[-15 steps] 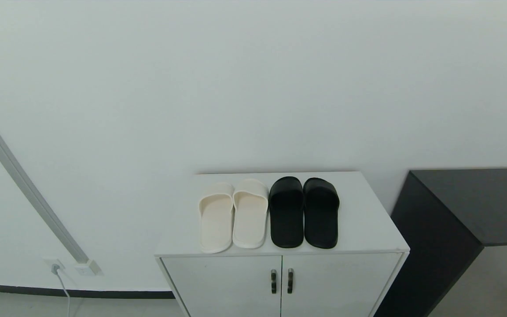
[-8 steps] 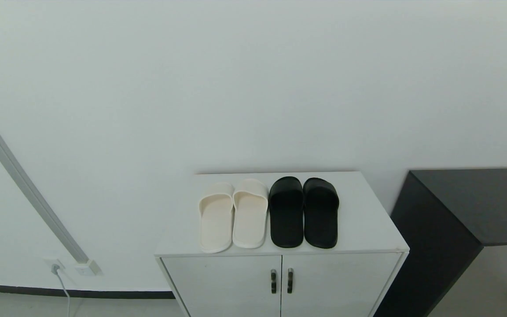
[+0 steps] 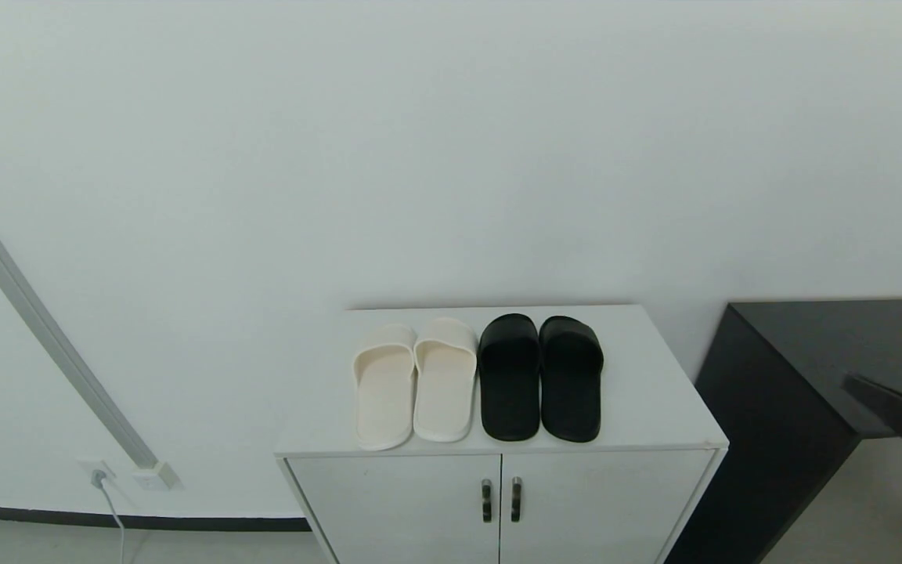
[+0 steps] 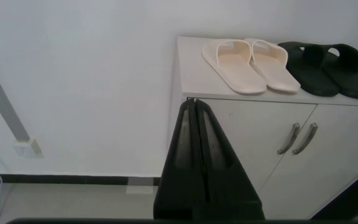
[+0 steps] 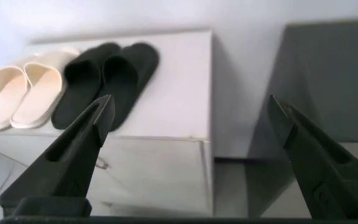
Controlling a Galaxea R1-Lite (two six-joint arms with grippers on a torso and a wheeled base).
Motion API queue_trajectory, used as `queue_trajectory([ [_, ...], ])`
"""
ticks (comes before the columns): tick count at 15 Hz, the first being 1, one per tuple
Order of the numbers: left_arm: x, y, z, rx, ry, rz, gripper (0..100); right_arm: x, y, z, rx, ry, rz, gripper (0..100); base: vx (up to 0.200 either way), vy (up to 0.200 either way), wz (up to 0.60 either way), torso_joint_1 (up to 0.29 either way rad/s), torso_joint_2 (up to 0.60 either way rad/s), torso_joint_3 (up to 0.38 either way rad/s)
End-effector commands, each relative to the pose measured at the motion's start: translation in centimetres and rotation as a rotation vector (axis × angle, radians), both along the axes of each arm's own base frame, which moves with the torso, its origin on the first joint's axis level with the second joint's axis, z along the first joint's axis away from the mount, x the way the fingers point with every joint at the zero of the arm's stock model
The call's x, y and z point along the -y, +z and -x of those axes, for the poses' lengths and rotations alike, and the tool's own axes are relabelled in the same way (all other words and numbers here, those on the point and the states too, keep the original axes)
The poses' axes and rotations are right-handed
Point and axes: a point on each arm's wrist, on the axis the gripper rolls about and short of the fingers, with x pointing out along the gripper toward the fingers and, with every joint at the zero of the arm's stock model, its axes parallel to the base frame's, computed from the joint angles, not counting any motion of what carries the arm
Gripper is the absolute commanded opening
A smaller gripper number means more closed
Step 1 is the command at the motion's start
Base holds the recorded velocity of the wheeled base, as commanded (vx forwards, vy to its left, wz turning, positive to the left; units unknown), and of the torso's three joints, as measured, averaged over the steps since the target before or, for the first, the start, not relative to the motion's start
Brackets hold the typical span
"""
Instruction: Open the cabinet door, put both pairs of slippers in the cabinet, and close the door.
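A pair of white slippers (image 3: 416,384) and a pair of black slippers (image 3: 541,380) lie side by side on top of the white cabinet (image 3: 647,392), toes toward the wall. Both cabinet doors are closed, and their two metal handles (image 3: 501,500) meet at the middle. My right gripper (image 3: 889,384) is at the far right, over the dark unit, with its jaws open and nothing between them. In its own view, the right gripper (image 5: 188,109) frames the black slippers (image 5: 101,81) and the cabinet top (image 5: 179,93). My left gripper (image 4: 195,102) is shut and empty, off the cabinet's left front corner, away from the handles (image 4: 297,138).
A tall black unit (image 3: 850,360) stands close against the cabinet's right side. On the wall to the left, a grey conduit (image 3: 36,313) runs down to a socket with a plugged cable (image 3: 99,474). There is free floor in front of and to the left of the cabinet.
My right gripper has come up into the head view at the right edge. The slippers and the cabinet doors are as before.
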Motion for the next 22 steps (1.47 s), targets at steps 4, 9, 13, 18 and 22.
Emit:
queue_trajectory([
  [4, 0.0, 0.0, 0.0, 0.0, 0.001, 0.0, 0, -12.0, -1.6, -7.8, -0.101, 0.031, 0.031, 100, 0.0, 0.0, 0.0, 0.0, 0.0, 0.0],
  [9, 0.0, 0.0, 0.0, 0.002, -0.001, 0.0, 0, -19.2, -4.0, -10.2, -0.117, 0.011, -0.007, 100, 0.0, 0.0, 0.0, 0.0, 0.0, 0.0],
  [13, 0.0, 0.0, 0.0, 0.0, -0.001, 0.0, 0, -21.7, -5.6, -12.8, -0.114, -0.03, 0.008, 100, 0.0, 0.0, 0.0, 0.0, 0.0, 0.0],
  [18, 0.0, 0.0, 0.0, 0.002, -0.001, 0.0, 0, -23.6, -7.7, -15.5, -0.114, -0.048, 0.011, 100, 0.0, 0.0, 0.0, 0.0, 0.0, 0.0],
  [22, 0.0, 0.0, 0.0, 0.0, -0.001, 0.002, 0, -24.4, -10.1, -18.7, -0.112, -0.087, 0.017, 100, 0.0, 0.0, 0.0, 0.0, 0.0, 0.0],
])
